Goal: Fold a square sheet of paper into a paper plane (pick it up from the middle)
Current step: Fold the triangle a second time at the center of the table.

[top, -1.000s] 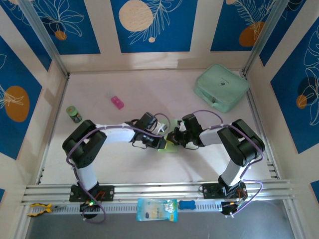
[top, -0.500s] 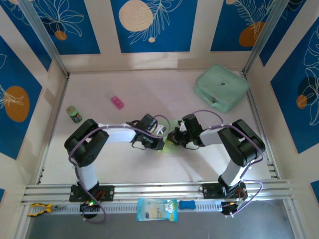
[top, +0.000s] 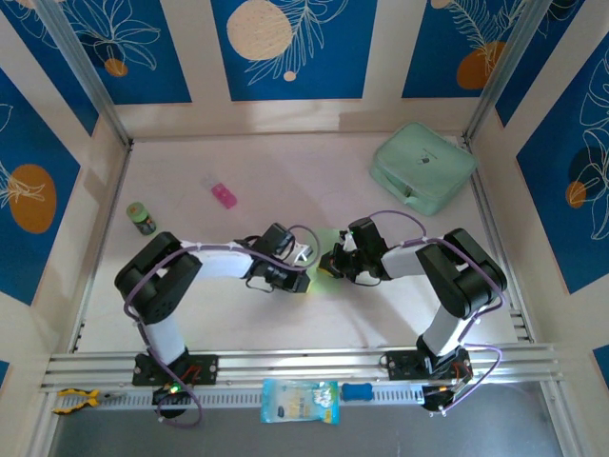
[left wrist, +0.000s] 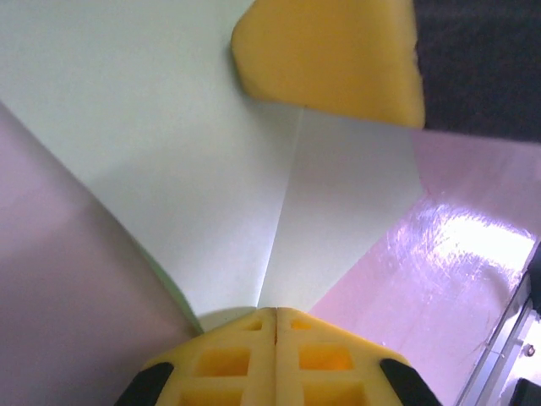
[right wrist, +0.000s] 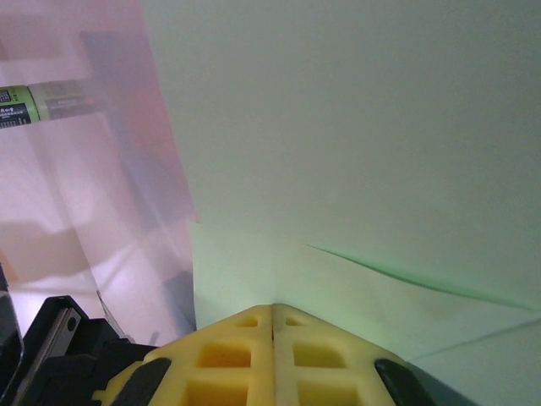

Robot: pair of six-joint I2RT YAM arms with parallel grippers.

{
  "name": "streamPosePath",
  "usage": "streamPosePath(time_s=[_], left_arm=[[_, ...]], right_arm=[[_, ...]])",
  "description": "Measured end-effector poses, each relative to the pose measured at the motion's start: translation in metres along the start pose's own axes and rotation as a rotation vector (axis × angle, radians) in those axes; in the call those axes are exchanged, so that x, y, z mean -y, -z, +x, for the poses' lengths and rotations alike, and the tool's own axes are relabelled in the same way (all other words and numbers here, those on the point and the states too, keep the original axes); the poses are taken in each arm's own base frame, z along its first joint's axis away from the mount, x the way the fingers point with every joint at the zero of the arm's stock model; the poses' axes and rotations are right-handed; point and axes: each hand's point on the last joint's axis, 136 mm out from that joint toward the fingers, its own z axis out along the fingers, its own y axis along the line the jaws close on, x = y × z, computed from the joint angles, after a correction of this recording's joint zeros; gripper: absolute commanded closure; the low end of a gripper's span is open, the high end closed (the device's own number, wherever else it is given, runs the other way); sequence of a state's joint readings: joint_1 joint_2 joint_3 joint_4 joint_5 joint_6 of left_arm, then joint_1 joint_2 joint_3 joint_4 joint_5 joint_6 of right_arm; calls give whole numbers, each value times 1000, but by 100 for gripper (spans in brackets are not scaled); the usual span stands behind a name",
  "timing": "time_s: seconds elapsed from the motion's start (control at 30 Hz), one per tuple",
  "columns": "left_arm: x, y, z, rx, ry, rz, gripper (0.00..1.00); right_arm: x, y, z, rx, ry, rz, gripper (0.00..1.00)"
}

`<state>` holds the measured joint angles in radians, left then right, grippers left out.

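The square sheet of paper [top: 327, 264] is pale green and lies partly folded on the pink table mat between my two grippers. In the left wrist view the paper [left wrist: 169, 152] narrows to a point with a centre crease running to my left gripper [left wrist: 276, 311]. Its jaws are shut and the tips rest at that point. A yellow finger [left wrist: 330, 59] of the right gripper presses on the paper's far part. In the right wrist view my right gripper [right wrist: 273, 309] is shut, its tips on the paper [right wrist: 355, 127]. From above, the left gripper [top: 304, 277] and right gripper [top: 332, 264] nearly meet.
A thick mint-green zip case [top: 422, 167] sits at the back right. A pink item [top: 224, 195] and a small green bottle [top: 142, 218] lie on the left. A packet [top: 299, 400], a blue item [top: 357, 391] and a yellow tool [top: 74, 400] rest at the front rail.
My left arm has drawn its wrist slightly back to the left. The visible green patch of paper now shows between the grippers as well as below them. The right arm has hardly moved.
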<state>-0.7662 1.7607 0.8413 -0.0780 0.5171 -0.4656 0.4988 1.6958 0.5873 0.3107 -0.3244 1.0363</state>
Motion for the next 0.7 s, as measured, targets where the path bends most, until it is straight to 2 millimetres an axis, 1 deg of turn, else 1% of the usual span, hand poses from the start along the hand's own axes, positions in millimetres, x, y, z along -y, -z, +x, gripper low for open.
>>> streamPosePath(time_s=[0.2, 0.27, 0.37, 0.47, 0.6, 0.7], left_arm=[[-1, 7, 13, -17, 16, -9, 95], [3, 13, 14, -9, 13, -4, 95], [16, 26, 4, 42, -6, 20, 95], [26, 32, -8, 80, -17, 40, 96], [30, 26, -28, 94, -10, 46, 96], [27, 13, -40, 84, 2, 41, 97]], right_arm=[[0, 1, -1, 1, -1, 1, 100], [1, 1, -1, 1, 0, 3, 100], [1, 1, -1, 1, 1, 2, 100], [1, 1, -1, 1, 1, 2, 100], [1, 1, -1, 1, 1, 3, 100], [1, 1, -1, 1, 1, 2, 100]])
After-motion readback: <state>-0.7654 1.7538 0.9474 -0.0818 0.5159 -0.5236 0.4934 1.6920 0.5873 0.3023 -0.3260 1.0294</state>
